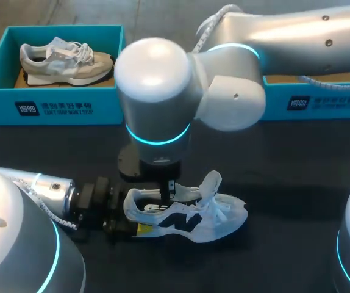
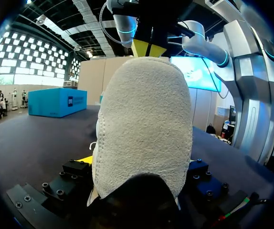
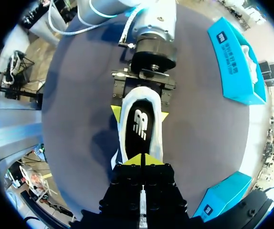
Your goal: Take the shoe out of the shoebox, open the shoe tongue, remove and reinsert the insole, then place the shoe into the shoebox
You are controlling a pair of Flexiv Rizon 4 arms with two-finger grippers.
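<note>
Shoe [image 1: 193,217] near the table's [image 1: 297,183] middle looks light and soft; left gripper [image 3: 140,113] clamps its firmer heel. Right gripper [image 3: 142,160], jaws closed, hangs over the floppy insole [image 3: 139,129].

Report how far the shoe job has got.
Done: white shoe is out on the table, tongue raised. In hand: left gripper clamps the heel; right gripper, tips together, sits over the insole lying inside. Likely left: insole out and back, then boxing.

print | table's far-left edge, left shoebox [image 1: 108,107] front wall: white logo, lettering too small to read | far-right edge, right shoebox [image 1: 346,104]: same, partly hidden | shoe [image 1: 184,220] side: dark emblem | insole [image 3: 140,125]: white emblem
</note>
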